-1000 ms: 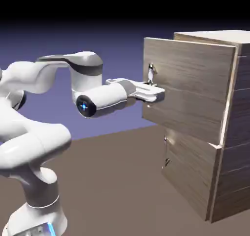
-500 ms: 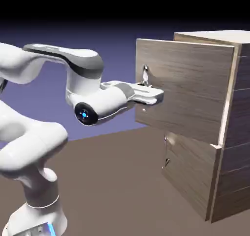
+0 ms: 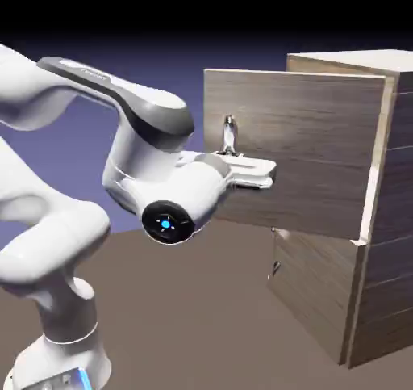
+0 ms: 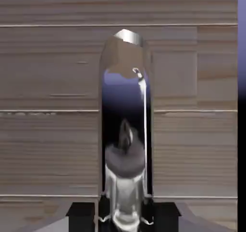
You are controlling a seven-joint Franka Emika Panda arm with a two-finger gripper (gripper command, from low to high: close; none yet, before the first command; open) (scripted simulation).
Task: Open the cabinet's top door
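At the cabinet (image 3: 379, 219), the top door (image 3: 298, 150) has swung further open; the fingers (image 3: 242, 166) grip its handle (image 4: 125, 130), pulling well.

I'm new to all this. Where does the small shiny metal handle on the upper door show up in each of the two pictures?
Exterior view: the small silver metal handle sits just above the middle of the picture, near the free left edge of the wood-grain top door, right above the white claw.
Hand view: the handle fills the middle as a tall mirrored arch.
Shared landmark: the door's wood grain behind it.
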